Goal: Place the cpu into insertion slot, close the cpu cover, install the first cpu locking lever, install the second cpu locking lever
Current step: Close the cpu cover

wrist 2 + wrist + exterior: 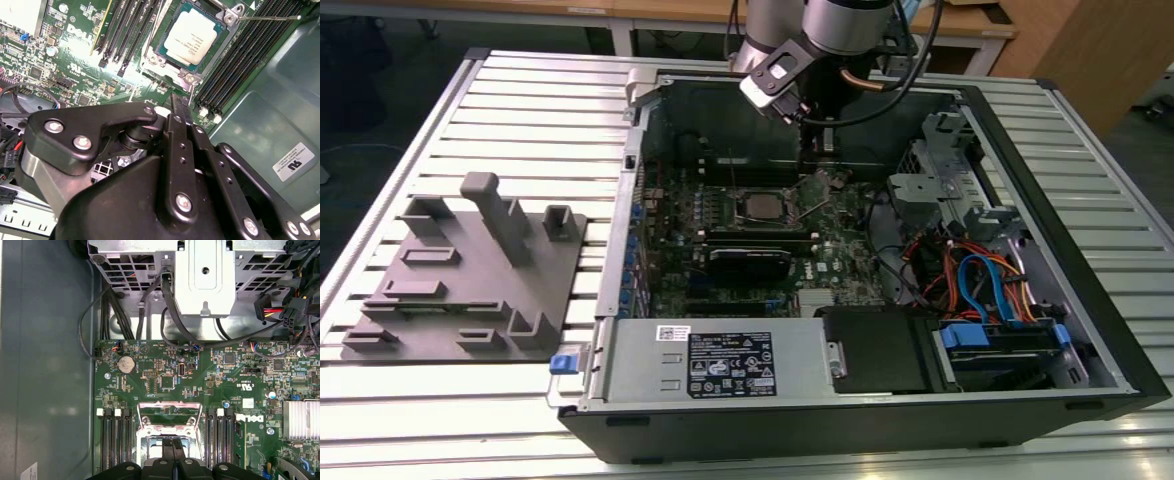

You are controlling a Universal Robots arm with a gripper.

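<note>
The cpu (192,37), a square chip with a silver-grey top, lies in the insertion slot (761,205) on the green motherboard. The cpu cover (176,70) appears to stand open as a frame raised off the chip. One thin wire lever (270,17) stretches away from a corner of the socket. A second lever (192,92) stands just beside my fingertips. My gripper (179,100) is shut, its black fingers pressed together, with nothing seen between them. It hangs just above the socket's edge (170,425). In the exterior view the gripper (821,165) reaches down into the case behind the socket.
Black memory slots (240,55) flank the socket on both sides. A metal drive cage (205,275) with cables sits beyond the board. On the exterior view's right are coloured cables (974,280). A grey fixture plate (467,270) lies outside the case at its left.
</note>
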